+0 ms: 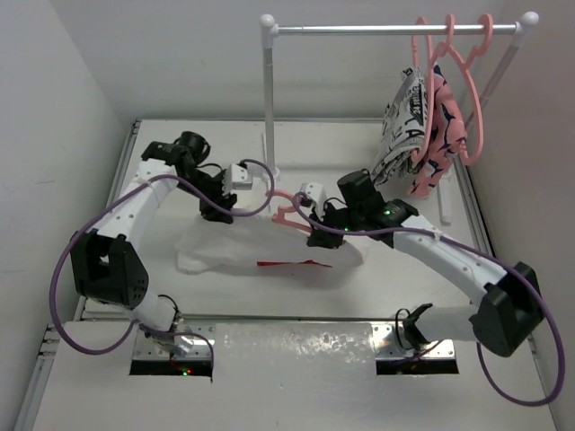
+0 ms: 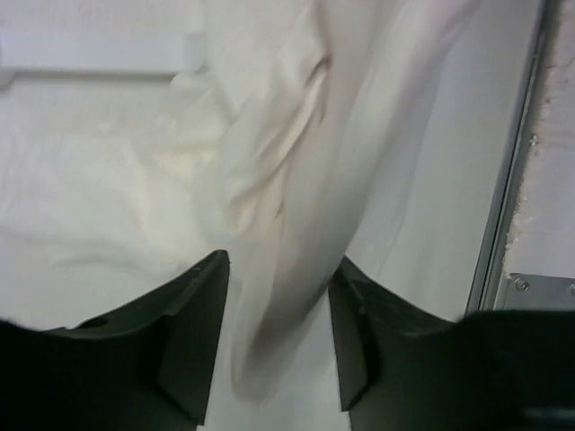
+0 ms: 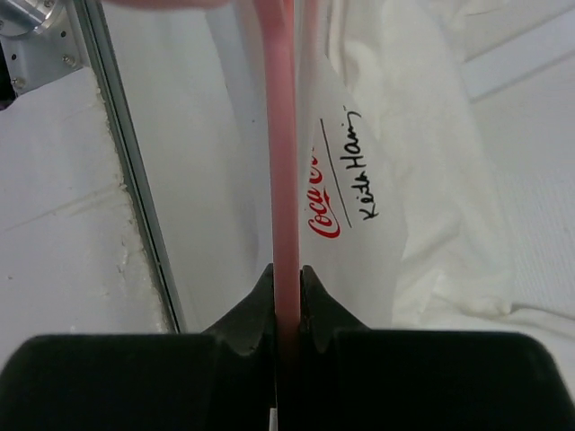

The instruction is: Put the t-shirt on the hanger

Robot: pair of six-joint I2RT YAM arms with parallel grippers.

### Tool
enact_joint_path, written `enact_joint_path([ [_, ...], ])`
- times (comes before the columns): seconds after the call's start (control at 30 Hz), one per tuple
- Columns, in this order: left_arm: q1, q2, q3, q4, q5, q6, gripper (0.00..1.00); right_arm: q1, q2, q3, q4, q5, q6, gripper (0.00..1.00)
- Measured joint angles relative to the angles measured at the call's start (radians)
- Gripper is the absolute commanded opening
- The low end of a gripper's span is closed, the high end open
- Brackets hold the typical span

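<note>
Arms: the left arm [image 1: 135, 202] and right arm [image 1: 449, 256] rise from the near edge, well in front of the rack [image 1: 395, 29], and bend inward toward each other.
T-shirt: the white t-shirt [image 1: 225, 247] hangs draped, partly lifted off the tabletop [image 1: 359, 162], in front of the rack's left post. Its red print [image 3: 325, 193] faces up along the near hem side.
Hanger: the pink hanger [image 1: 286, 213] is held just above the t-shirt's far right part, in front of the rack and below its bar.
Left end effector: the left end effector [image 2: 278, 262] has a thick bunched fold of t-shirt passing loosely between its opening jaws, raised off the tabletop.
Right end effector: the right end effector [image 3: 287, 274] is pressed tight on the hanger's thin bar.
Step in hand: likely feeding one hanger shoulder into the cloth. Which opening is on offer cannot be told.
Doing it well: the left should hold the fold lifted so that the layers part. The right should slide the hanger tip in low and slowly, because thin plastic may twist in the pinch or snag on a seam.
Surface: white, matte and bare around the t-shirt, with a metal rail at its edge.
Room: plain white walls [image 1: 63, 108] close in on three sides. On the rack's right end hang spare hangers [image 1: 467, 90] and two patterned garments [image 1: 422, 130].
</note>
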Motion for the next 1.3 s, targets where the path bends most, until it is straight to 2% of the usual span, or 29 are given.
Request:
enact_joint_path([
  [0.13, 0.068, 0.040, 0.027, -0.026, -0.023, 0.014, 0.65, -0.044, -0.085, -0.007, -0.050, 0.004, -0.002, 0.00],
  [0.3, 0.070, 0.045, -0.005, -0.012, -0.026, -0.010, 0.64, -0.051, -0.126, -0.001, -0.121, 0.004, -0.004, 0.00],
  [0.37, 0.070, 0.040, -0.031, 0.018, -0.025, -0.038, 0.49, -0.051, -0.126, 0.008, -0.153, 0.004, -0.006, 0.00],
  [0.4, 0.071, 0.036, -0.047, 0.036, -0.026, -0.054, 0.39, -0.051, -0.126, 0.013, -0.165, 0.004, -0.007, 0.00],
  [0.43, 0.073, 0.031, -0.062, 0.068, -0.027, -0.074, 0.18, -0.051, -0.126, 0.019, -0.175, 0.003, -0.008, 0.00],
  [0.47, 0.076, 0.022, -0.089, 0.089, -0.030, -0.094, 0.06, -0.051, -0.126, 0.026, -0.185, 0.004, -0.010, 0.00],
  [0.5, 0.078, 0.015, -0.109, 0.114, -0.035, -0.101, 0.00, -0.051, -0.126, 0.032, -0.193, 0.006, -0.010, 0.00],
  [0.93, 0.109, 0.037, -0.132, 0.171, 0.047, -0.122, 0.01, -0.070, -0.138, 0.089, -0.287, 0.066, -0.042, 0.00],
  [0.97, 0.116, 0.047, -0.120, 0.164, 0.060, -0.123, 0.08, -0.070, -0.142, 0.092, -0.290, 0.068, -0.043, 0.00],
  [1.0, 0.122, 0.057, -0.106, 0.155, 0.069, -0.124, 0.24, -0.070, -0.147, 0.094, -0.293, 0.071, -0.043, 0.00],
  [1.1, 0.149, 0.086, -0.065, 0.140, 0.052, -0.119, 0.35, -0.072, -0.177, 0.101, -0.319, 0.072, -0.041, 0.00],
  [1.2, 0.187, 0.109, -0.058, 0.132, 0.073, -0.127, 0.32, -0.076, -0.209, 0.114, -0.351, 0.071, -0.037, 0.00],
  [1.23, 0.196, 0.113, -0.058, 0.132, 0.085, -0.138, 0.26, -0.076, -0.212, 0.120, -0.356, 0.071, -0.035, 0.00],
  [1.27, 0.199, 0.113, -0.060, 0.136, 0.097, -0.148, 0.10, -0.077, -0.213, 0.127, -0.361, 0.070, -0.034, 0.00],
  [1.3, 0.199, 0.112, -0.064, 0.143, 0.112, -0.155, 0.03, -0.077, -0.213, 0.132, -0.364, 0.070, -0.034, 0.00],
])
